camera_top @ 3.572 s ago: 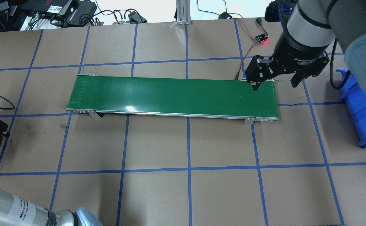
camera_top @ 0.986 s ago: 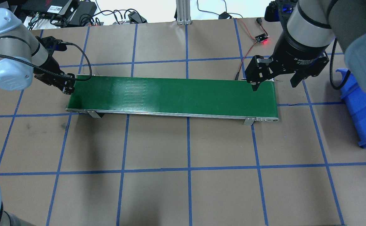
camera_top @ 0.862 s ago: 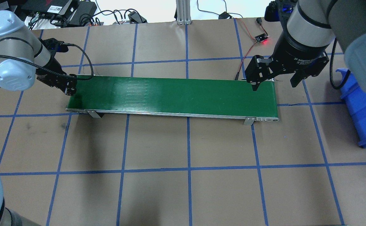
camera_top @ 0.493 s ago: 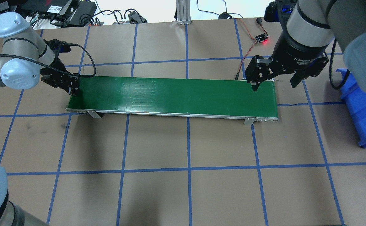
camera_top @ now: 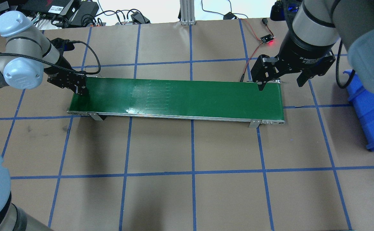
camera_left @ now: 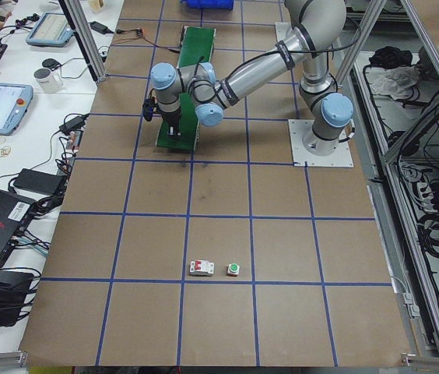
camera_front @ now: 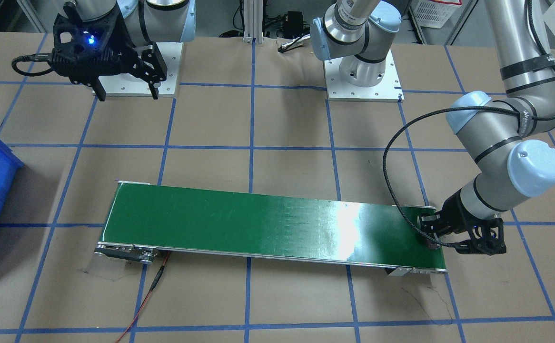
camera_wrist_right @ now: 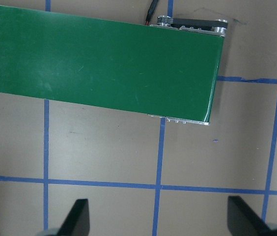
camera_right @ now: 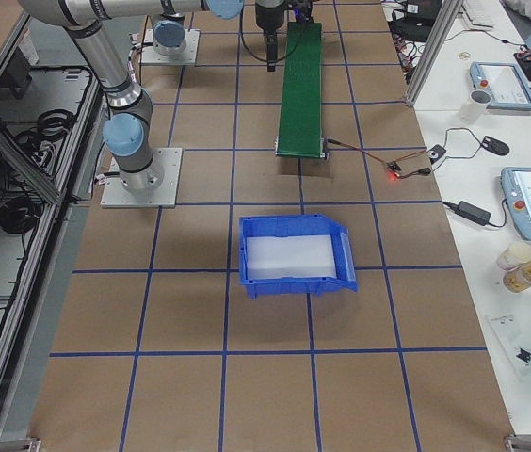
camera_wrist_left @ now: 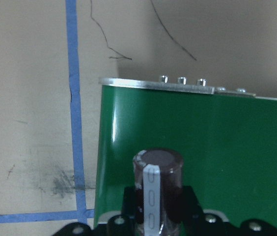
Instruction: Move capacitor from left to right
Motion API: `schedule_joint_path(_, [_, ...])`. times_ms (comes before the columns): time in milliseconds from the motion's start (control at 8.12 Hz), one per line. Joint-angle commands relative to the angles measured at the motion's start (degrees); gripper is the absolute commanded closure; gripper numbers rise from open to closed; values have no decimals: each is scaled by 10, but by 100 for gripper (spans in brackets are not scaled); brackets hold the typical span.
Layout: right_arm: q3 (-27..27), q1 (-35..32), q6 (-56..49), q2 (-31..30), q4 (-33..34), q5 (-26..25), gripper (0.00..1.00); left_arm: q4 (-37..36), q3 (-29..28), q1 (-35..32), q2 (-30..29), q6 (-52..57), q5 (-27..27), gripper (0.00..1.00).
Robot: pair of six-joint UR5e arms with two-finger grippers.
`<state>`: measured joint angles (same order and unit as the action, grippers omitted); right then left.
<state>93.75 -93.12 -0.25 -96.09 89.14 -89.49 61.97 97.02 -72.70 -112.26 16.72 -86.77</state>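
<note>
Over the left end of the green conveyor belt [camera_top: 180, 96], well apart from my empty, wide-open right gripper [camera_top: 280, 86], I worry my left gripper [camera_top: 81, 90], clamped on the capacitor [camera_wrist_left: 158, 184], releases too high and the stubby part topples and rolls off the near edge.

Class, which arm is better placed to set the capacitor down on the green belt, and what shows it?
Left. The left gripper is shut on the capacitor right above the belt's left end; the right gripper hangs open and empty at the other end.
</note>
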Motion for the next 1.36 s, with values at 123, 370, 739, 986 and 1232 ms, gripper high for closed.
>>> schedule_joint_path(123, [-1,5,-13,45,50,-2,0,6,0,-19,9,-52,-4,0])
schedule_joint_path(370, [0,7,-14,83,95,-2,0,21,0,-59,60,-81,-29,0])
schedule_joint_path(739, [6,34,-27,124,122,6,0,104,-2,-68,153,-92,-38,0])
schedule_joint_path(986, [49,39,-48,145,190,9,1,113,-2,-68,181,-92,-53,0])
schedule_joint_path(1232, [85,49,-66,161,243,46,1,118,3,-68,188,-85,-74,0])
